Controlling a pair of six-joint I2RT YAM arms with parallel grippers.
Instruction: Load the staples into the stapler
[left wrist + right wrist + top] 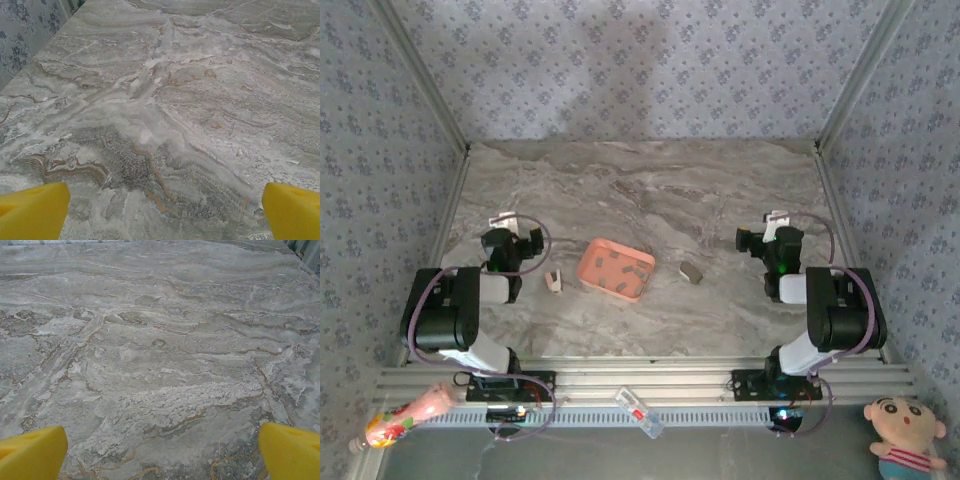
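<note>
Yellow-tipped left gripper point(162, 212) and right gripper point(161, 452) both spread wide, empty, over the grey marble-patterned table point(160, 100).
Staples point(620, 263), small dark-grey metal slivers, lie flat in the shallow pink plastic tray point(584, 266) between the arms, long axes pointing assorted ways; judged light, stiff, slippery, so pinch across mid-length.

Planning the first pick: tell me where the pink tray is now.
Top external view: the pink tray lies mid-table, between a small pale object on its left and a small grey object on its right.
</note>
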